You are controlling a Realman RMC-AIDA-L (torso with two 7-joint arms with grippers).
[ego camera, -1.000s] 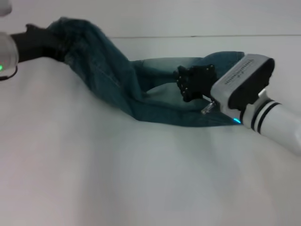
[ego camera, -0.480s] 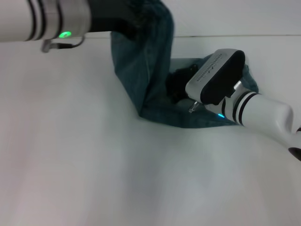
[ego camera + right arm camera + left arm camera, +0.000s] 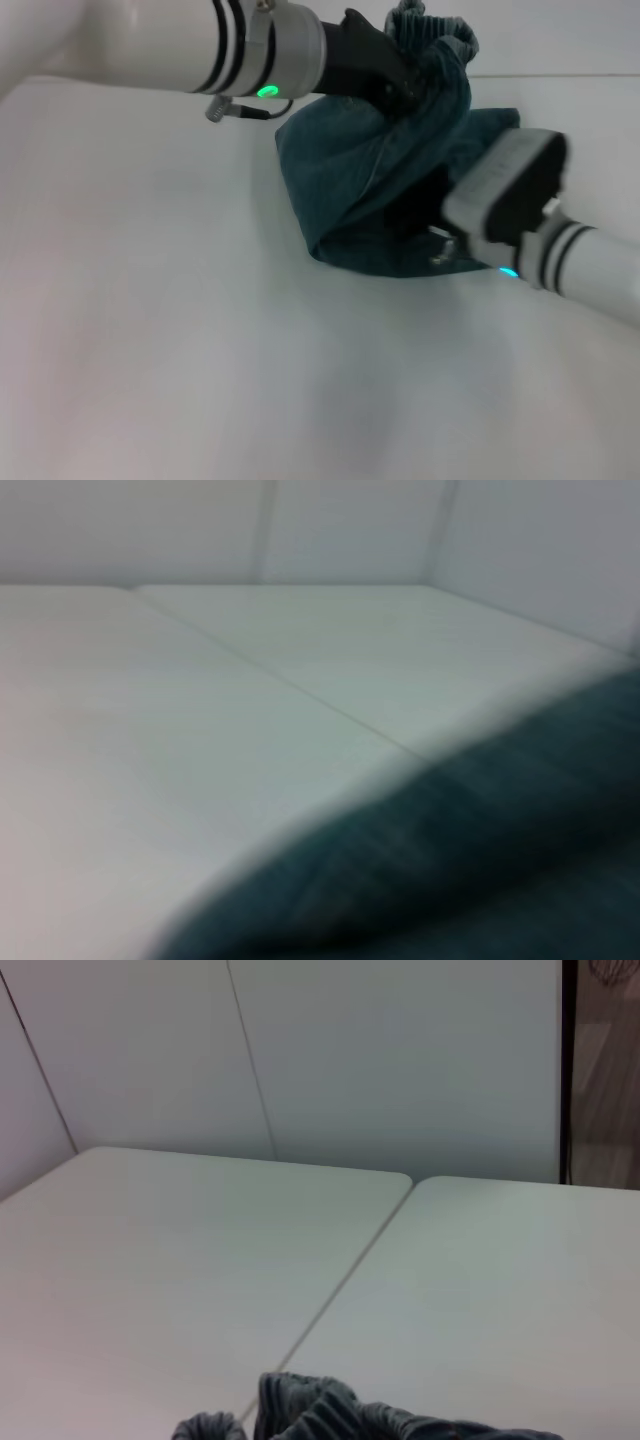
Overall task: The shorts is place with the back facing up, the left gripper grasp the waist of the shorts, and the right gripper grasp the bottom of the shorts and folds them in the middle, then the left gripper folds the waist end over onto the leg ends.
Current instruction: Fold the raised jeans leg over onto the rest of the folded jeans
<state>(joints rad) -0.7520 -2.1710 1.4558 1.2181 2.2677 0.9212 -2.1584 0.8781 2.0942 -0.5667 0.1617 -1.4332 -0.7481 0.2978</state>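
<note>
Dark teal denim shorts (image 3: 360,190) lie bunched on the white table (image 3: 150,330) at the upper middle of the head view. My left gripper (image 3: 405,85) is shut on the gathered waist (image 3: 440,35) and holds it lifted above the rest of the cloth. The waist's ruffled edge (image 3: 320,1415) also shows in the left wrist view. My right gripper (image 3: 420,215) lies low against the leg end of the shorts, its fingers hidden by the cloth and its own body. Dark denim (image 3: 450,880) fills the near part of the right wrist view.
A seam (image 3: 340,1280) runs between two white table tops. Pale wall panels (image 3: 400,1050) stand behind the table. Bare white table surface stretches in front of the shorts and to their left.
My left arm has swept rightward across the table, carrying the waist up and over toward the leg end. The right gripper has stayed at the leg end, shifting slightly right.
</note>
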